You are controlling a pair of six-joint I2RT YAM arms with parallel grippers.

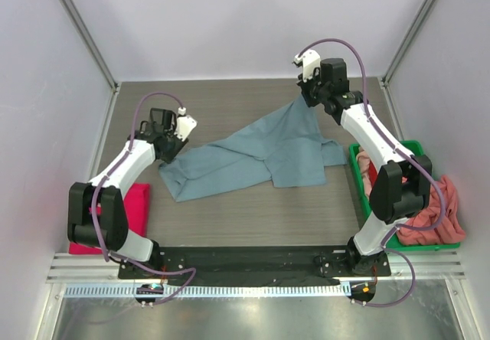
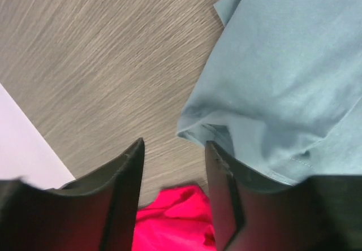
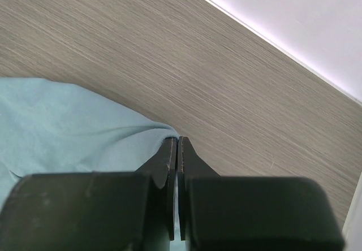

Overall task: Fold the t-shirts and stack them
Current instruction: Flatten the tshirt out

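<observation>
Table (image 1: 253,217): wood-grain.
Grey-blue shirt (image 1: 260,156): crumpled mid-table, far corner raised.
Green bin (image 1: 357,173): right edge, holds salmon shirts (image 1: 448,202).
Red shirt (image 1: 138,202): near-left, partly under arm.
Right gripper (image 3: 178,142): clamped on grey-blue corner.
Left gripper (image 2: 174,149): jaws apart, empty, beside shirt's left edge.

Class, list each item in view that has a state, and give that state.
Grey-blue t-shirt: unfolded, rumpled on the table, one corner lifted.
Red t-shirt: folded, lying flat.
Salmon t-shirts: heaped unfolded in the green bin.
Left gripper: open, empty.
Right gripper: shut on the grey-blue t-shirt.
</observation>
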